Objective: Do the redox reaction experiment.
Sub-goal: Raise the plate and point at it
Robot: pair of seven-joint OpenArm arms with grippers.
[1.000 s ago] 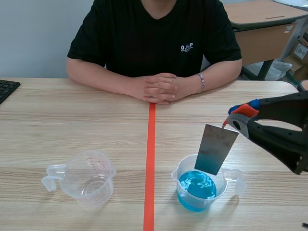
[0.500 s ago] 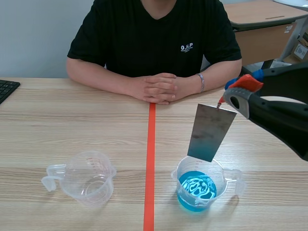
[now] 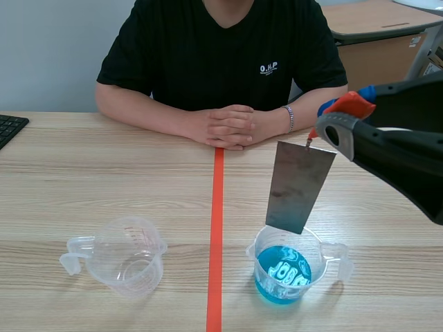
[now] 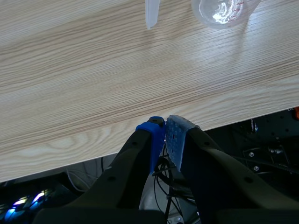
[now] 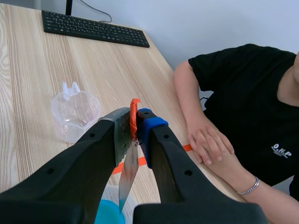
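Right gripper (image 3: 327,131) pinches red clip holding flat grey metal sheet (image 3: 296,185) above clear plastic beaker of blue liquid (image 3: 254,251); left gripper (image 4: 164,134) pressed together, empty.

Left gripper (image 4: 164,127): fingers pressed together on nothing; tips over the near edge of the table (image 4: 93,70)
Left arm: outside the scene view
Right arm: enters from the right, high above the table
Right gripper (image 3: 331,128): points toward the table's middle; fingers clamped on the red clip on the top edge of the metal sheet (image 3: 297,187)
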